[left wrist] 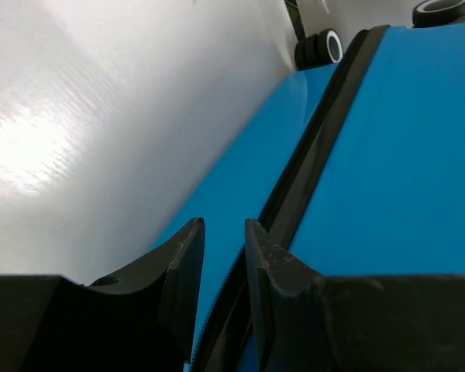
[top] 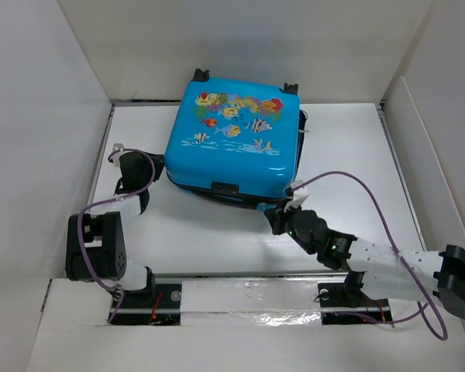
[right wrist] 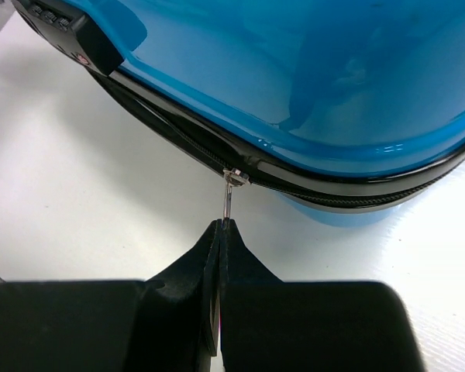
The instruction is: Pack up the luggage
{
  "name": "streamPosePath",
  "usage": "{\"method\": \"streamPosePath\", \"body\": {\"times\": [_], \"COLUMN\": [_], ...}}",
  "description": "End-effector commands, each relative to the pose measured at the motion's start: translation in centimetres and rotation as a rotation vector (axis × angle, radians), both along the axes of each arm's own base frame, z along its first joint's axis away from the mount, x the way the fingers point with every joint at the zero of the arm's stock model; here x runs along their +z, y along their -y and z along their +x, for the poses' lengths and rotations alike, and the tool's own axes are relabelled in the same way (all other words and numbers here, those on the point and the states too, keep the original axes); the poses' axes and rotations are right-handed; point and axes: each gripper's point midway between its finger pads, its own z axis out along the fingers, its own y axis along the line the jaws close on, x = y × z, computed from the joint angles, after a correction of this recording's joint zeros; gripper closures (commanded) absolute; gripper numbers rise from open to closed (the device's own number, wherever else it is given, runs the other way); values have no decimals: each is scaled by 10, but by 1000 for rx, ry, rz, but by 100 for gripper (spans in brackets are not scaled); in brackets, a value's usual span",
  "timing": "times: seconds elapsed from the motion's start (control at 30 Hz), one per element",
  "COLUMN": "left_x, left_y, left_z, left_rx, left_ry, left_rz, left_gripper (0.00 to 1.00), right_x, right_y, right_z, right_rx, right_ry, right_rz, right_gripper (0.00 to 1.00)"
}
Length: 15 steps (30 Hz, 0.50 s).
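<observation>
The luggage (top: pixel 232 143) lies flat near the back wall (top: pixel 240 46), table (top: pixel 217 240) showing along its other three sides, while the right gripper (right wrist: pixel 219 226) pinches the zipper pull (right wrist: pixel 228 198) at the near edge and the left gripper (left wrist: pixel 223 232), jaws slightly parted, hovers at its left seam.

White tabletop (top: pixel 217 248), matte, with a soft glare near the left side – same sheen close up (left wrist: pixel 77 139). Boxed in by a white back wall (top: pixel 240 46), left wall (top: pixel 31 139) and right wall (top: pixel 449 178). Dark seam (top: pixel 143 101) where tabletop meets back wall. Along the near edge, a glossy, wrinkled strip of film (top: pixel 252 302) – beyond it a white ledge (top: pixel 240 349)
</observation>
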Motion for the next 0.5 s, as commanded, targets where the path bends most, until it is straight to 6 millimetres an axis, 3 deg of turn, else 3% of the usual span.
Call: {"method": "streamPosePath", "body": {"times": [0.0,0.27,0.3,0.4,0.43,0.47], "left_x": [46,40,38,32,30,30], "left_y": [57,92,107,129,146,154], "left_z": [-5,-45,-57,-76,-87,-93], "left_rx": [-183,-273,-316,-365,-402,-421], "left_ry": [163,197,201,199,198,201], "left_rz": [0,26,32,40,26,18], "left_gripper": [75,79,79,80,80,80], "right_x": [28,22,26,29,37,31], "right_y": [-17,-2,-6,-24,-40,-51], "right_z": [1,19,19,14,6,1], "right_rx": [31,-57,-43,45,108,142], "right_ry": [32,29,40,45,48,38], "right_rz": [94,67,83,102,126,113], "right_gripper": [100,100,100,100,100,100]}}
